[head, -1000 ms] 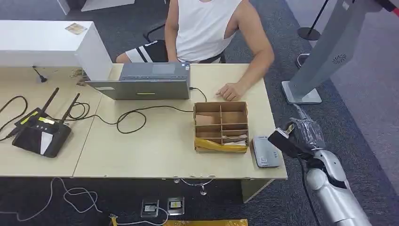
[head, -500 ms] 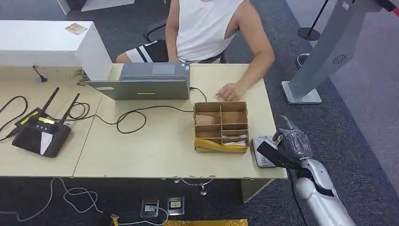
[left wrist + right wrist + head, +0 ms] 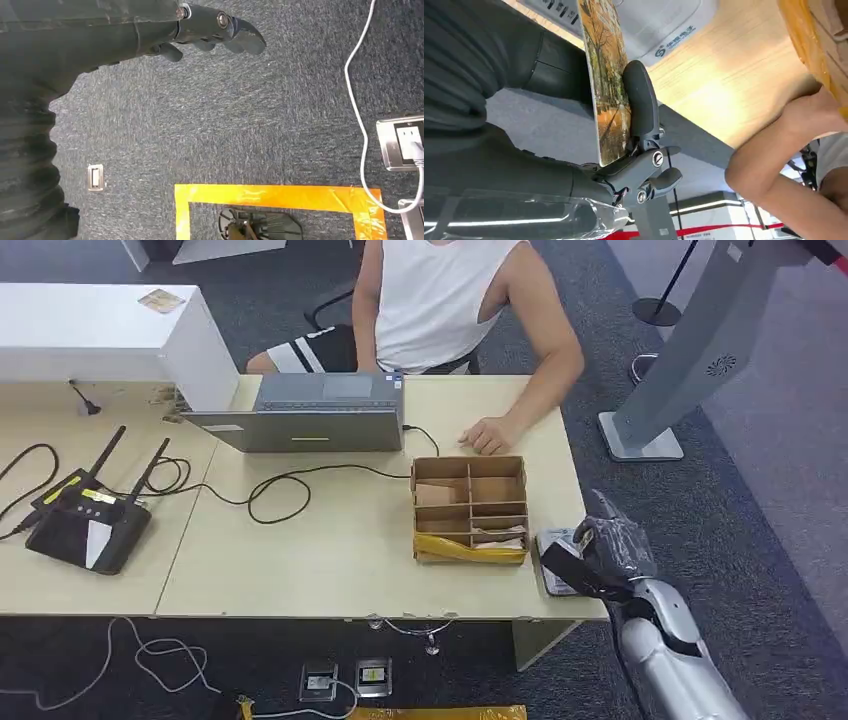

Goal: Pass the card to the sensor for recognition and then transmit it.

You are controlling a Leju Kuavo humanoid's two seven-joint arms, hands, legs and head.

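Observation:
My right hand [image 3: 612,550] pinches a card [image 3: 562,562] and holds it just over the white sensor [image 3: 552,543] at the table's front right corner. In the right wrist view the card [image 3: 606,85] carries an autumn-tree picture and stands on edge between the thumb [image 3: 640,102] and the darker fingers, with the sensor [image 3: 659,25] close beyond it. Most of the sensor is hidden under hand and card in the head view. My left hand [image 3: 210,27] hangs over grey carpet, fingers loosely stretched, holding nothing.
A compartmented cardboard box [image 3: 470,508] stands just left of the sensor. A person sits behind the table, one hand [image 3: 488,435] resting near the box. A laptop [image 3: 310,422], a black cable [image 3: 280,490] and a router [image 3: 85,525] lie further left. A grey stand base [image 3: 640,437] is on the floor to the right.
My right hand has carried the card leftward, from beyond the table's right edge to over the sensor, and has dropped slightly lower. The person and the table's things have stayed put.

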